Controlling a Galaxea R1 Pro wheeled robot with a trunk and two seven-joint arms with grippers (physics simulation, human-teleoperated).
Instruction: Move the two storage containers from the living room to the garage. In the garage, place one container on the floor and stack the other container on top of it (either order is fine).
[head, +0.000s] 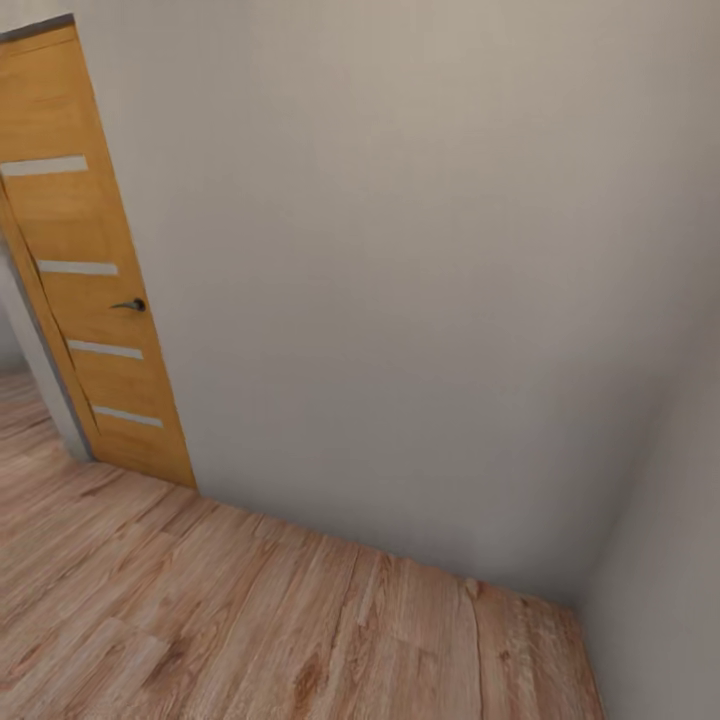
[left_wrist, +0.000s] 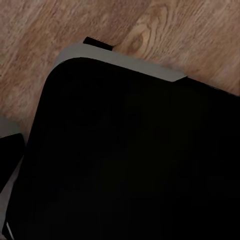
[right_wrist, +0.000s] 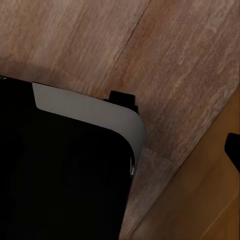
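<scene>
One wooden door (head: 88, 270), amber with four pale horizontal strips and a dark lever handle (head: 131, 305), stands at ten o'clock in the head view, set into a plain pale wall (head: 400, 270) that meets a second wall at four o'clock. Light wood-plank flooring (head: 250, 620) runs from six to nine o'clock, so the robot seems to be in transit through the house rather than in the garage. Both wrist views look down on the same planks past a dark, grey-edged body (left_wrist: 125, 150), apparently part of the robot's own base (right_wrist: 60, 170). Whether the fingers of either arm are spread or closed cannot be told. Where the two storage containers are cannot be told from these frames, so zero can be counted. Judged from the task alone, shallow thin-walled bins should be light but flexible; a hold on the rim at the middle of a long side, or on opposite walls, would likely keep one level.
</scene>
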